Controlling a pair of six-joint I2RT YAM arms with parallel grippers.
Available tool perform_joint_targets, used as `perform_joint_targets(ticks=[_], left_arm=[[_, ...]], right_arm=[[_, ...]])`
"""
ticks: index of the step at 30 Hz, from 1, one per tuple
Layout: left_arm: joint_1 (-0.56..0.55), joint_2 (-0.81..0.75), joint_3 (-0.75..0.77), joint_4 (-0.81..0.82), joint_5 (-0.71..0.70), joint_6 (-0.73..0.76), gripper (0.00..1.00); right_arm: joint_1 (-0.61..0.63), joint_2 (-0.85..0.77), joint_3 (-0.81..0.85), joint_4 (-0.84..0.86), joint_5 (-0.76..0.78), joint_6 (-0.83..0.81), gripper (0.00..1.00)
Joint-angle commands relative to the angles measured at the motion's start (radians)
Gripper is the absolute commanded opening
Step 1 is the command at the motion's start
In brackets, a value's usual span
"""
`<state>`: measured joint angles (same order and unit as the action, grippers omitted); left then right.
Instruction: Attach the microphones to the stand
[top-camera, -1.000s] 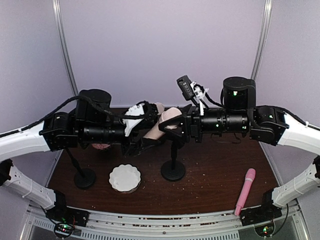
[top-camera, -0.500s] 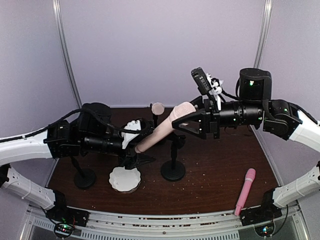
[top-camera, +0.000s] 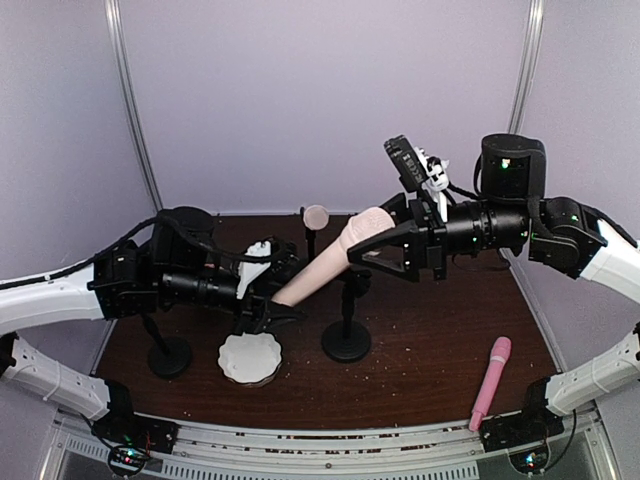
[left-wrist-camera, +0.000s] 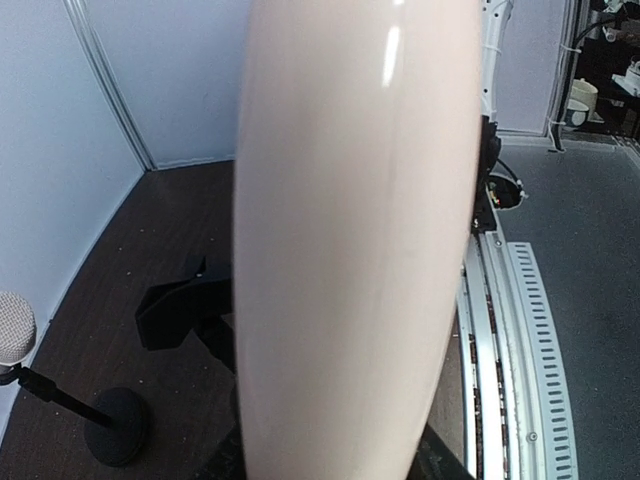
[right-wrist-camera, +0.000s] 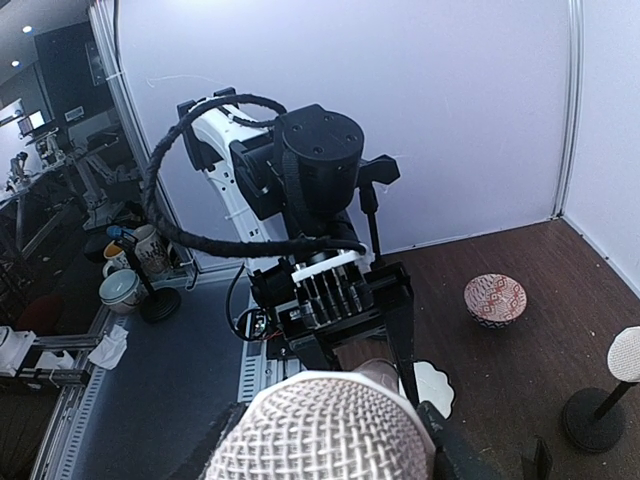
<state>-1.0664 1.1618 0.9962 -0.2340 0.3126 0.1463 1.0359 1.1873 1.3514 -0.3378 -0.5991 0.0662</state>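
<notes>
A cream-peach microphone (top-camera: 325, 268) hangs slanted above the table, spanning both grippers. My right gripper (top-camera: 385, 245) is shut on its wide mesh head (right-wrist-camera: 325, 430). My left gripper (top-camera: 268, 297) is closing on the thin lower end of the handle, whose body (left-wrist-camera: 360, 250) fills the left wrist view and hides the fingers. Below it is a black stand (top-camera: 347, 340) with a clip on top. A pink microphone (top-camera: 490, 383) lies on the table at the front right, away from both grippers.
A second black stand base (top-camera: 170, 357) sits front left beside a white scalloped dish (top-camera: 249, 356). A thin stand with a round pale head (top-camera: 316, 216) is at the back. A patterned bowl (right-wrist-camera: 495, 298) rests on the table. Walls close in left, back and right.
The right arm rose and drew back to the right with the microphone head. The left gripper opened, slid down the handle to the left, and is now closing again near its lower end.
</notes>
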Motion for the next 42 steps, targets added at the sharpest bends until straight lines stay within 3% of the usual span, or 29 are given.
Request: perform_joint_targets(ticks=[1,6,8,10,12,16,22,26,31,42], left_arm=[[0.01,-0.016,-0.012,0.06,0.052,0.002,0.42],[0.01,-0.01,-0.01,0.061,0.089,0.013,0.22],[0.011,-0.01,-0.011,0.069,0.097,0.01,0.15],[0.017,-0.014,-0.018,0.083,0.101,-0.003,0.09],[0.035,-0.024,-0.034,0.109,0.117,-0.025,0.06],[0.083,-0.043,-0.084,0.184,0.159,-0.077,0.02],[0.118,-0.044,-0.12,0.258,0.178,-0.124,0.0],[0.138,-0.032,-0.143,0.324,0.161,-0.183,0.0],[0.152,-0.009,-0.167,0.388,0.188,-0.23,0.0],[0.155,0.002,-0.163,0.369,0.207,-0.233,0.0]], right_arm=[[-0.005,-0.015,0.019,0.017,-0.013,0.001,0.15],[-0.007,-0.01,0.009,0.015,0.013,0.009,0.18],[-0.013,-0.008,0.002,0.017,0.025,0.017,0.32],[-0.023,-0.015,-0.017,0.029,0.047,0.028,0.57],[-0.032,-0.028,-0.041,0.035,0.069,0.032,0.74],[-0.077,-0.062,-0.112,0.071,0.078,0.044,0.87],[-0.19,-0.097,-0.289,0.194,0.042,0.068,0.89],[-0.197,-0.106,-0.382,0.191,0.123,-0.072,0.84],[-0.194,-0.168,-0.573,0.382,0.223,-0.169,0.82],[-0.194,-0.028,-0.549,0.433,0.209,-0.226,0.83]])
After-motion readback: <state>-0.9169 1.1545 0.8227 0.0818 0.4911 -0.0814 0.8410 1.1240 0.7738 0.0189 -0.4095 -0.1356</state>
